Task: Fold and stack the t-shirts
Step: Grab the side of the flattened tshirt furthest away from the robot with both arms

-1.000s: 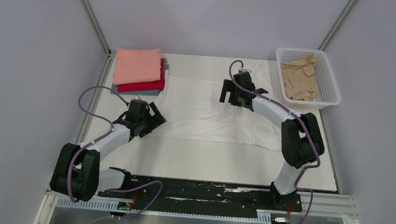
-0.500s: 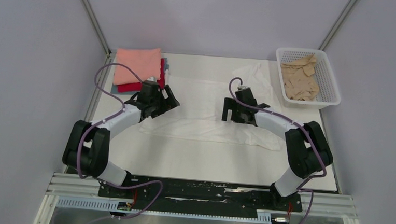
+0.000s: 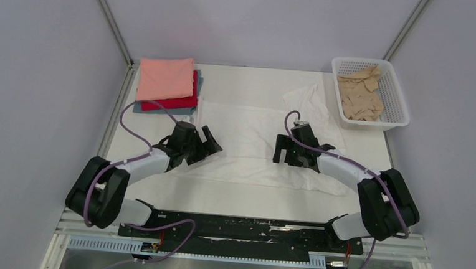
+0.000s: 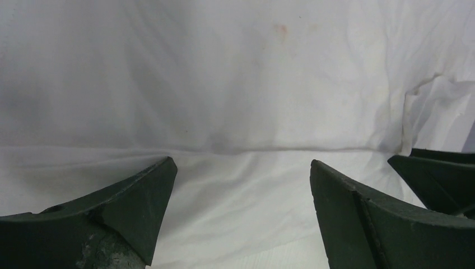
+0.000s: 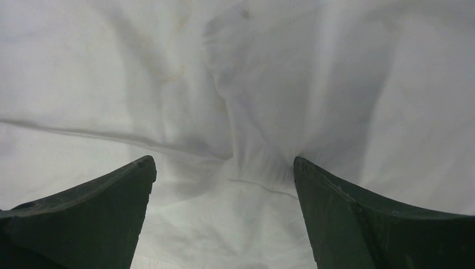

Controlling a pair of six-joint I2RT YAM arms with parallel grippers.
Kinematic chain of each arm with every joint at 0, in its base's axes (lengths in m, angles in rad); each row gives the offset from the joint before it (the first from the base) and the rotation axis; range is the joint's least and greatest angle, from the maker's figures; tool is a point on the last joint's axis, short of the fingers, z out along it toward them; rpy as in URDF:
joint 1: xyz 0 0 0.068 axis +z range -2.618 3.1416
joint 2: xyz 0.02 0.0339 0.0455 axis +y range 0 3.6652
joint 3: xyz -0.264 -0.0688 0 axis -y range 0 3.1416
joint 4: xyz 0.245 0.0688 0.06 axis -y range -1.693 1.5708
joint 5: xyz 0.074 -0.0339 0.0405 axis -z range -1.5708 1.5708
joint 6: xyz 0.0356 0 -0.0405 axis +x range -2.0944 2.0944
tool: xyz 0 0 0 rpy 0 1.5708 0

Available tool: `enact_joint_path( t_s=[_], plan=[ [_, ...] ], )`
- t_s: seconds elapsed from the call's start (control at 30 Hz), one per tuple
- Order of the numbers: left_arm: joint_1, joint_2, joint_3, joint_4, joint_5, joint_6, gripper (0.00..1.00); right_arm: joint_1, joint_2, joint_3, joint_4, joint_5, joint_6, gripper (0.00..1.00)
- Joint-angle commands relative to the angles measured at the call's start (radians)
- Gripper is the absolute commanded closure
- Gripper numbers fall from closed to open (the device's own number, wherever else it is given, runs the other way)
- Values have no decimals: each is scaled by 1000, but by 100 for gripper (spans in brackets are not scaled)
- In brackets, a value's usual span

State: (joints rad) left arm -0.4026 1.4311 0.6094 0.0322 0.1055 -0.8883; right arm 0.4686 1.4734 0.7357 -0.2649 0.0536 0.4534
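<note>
One white t-shirt (image 3: 248, 132) lies mid-frame on the desk (image 3: 250, 201), long axis left to right. Left fingers (image 3: 211, 146), wide and empty, hover low nearest its left end; right fingers (image 3: 279, 154), equally wide and empty, hover right of centre, cloth directly beneath both.

The large white t-shirt (image 3: 248, 135) lies wrinkled across the middle of the tabletop (image 3: 244, 197), a sleeve poking toward the far right. At the far left sits a folded stack: salmon-pink shirt (image 3: 164, 78) on top, red shirt (image 3: 184, 101) beneath, grey-blue shirt (image 3: 143, 109) lowest. The tan shirt (image 3: 359, 95) lies crumpled in the far-right basket (image 3: 400, 101).
</note>
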Motion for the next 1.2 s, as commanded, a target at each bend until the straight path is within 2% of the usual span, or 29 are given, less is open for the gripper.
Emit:
enact_joint_path(
  t_s=[0.0,0.13,0.23,0.33,0.6,1.03,1.17],
  plan=[
    [-92,-151,-183,-144,-43,-131,0,4,-93,-91,-143,-55,67,0],
    [-189,-325,-268,-236,-119,-206,0,5,-200,-154,-217,1,79,0],
    [-231,-420,-299,-329,-195,-242,0,5,-253,-201,-235,-53,89,0],
    [-239,-501,-331,-344,-206,-251,0,11,-294,-241,-235,-115,100,0],
    [-255,-566,-392,-327,-198,-293,0,24,-374,-293,-241,-138,148,0],
    [-255,-578,-356,-402,-240,-282,0,49,-521,-351,-302,-170,244,0],
    [-256,-622,-322,-413,-275,-271,0,49,-604,-316,-310,-122,228,0]
  ],
)
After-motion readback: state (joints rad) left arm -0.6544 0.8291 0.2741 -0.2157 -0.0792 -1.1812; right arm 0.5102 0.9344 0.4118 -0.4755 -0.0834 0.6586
